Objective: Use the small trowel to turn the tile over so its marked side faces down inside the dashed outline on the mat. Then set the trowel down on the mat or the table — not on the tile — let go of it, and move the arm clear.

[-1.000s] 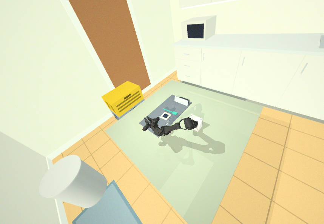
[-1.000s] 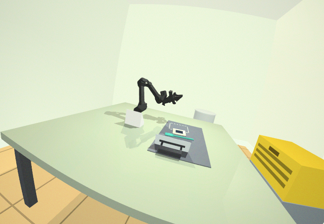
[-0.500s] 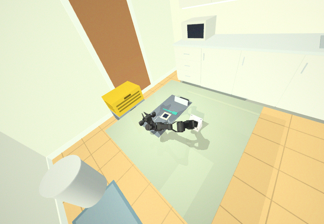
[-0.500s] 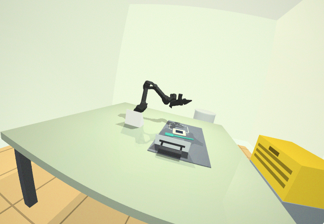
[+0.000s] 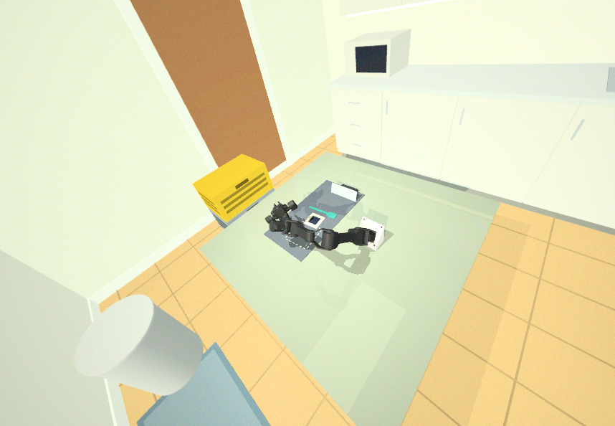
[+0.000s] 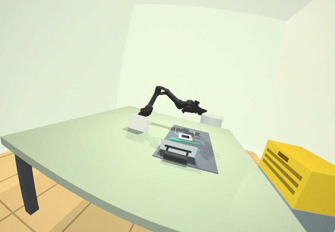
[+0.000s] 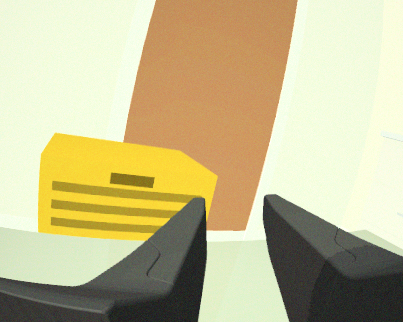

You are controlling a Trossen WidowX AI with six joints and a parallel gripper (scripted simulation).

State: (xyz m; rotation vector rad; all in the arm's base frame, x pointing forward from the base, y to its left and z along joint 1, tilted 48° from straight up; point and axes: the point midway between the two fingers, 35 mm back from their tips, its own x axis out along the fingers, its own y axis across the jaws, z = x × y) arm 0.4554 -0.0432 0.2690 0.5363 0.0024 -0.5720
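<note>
In the top view, a yellow slotted box (image 5: 233,183) (image 6: 292,197) (image 7: 92,157) is seen at left. The jaws (image 5: 276,205) (image 6: 206,111) are held partly spread above the bench (image 5: 342,307) (image 6: 108,167), with nothing gripped. Dark face up, the tile (image 5: 314,220) (image 6: 185,136) is laid on the grey mat (image 5: 300,254) (image 6: 207,165), by the dashed outline. Just beside it, the teal trowel (image 5: 331,215) (image 6: 175,139) is laid flat, ungripped.

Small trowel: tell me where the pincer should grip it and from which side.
Grip the trowel by its slim handle, probably coming from above with fingers astride it. It lies flat, the wider blade end beside the tile, and the narrow handle looks easier to straddle.
</note>
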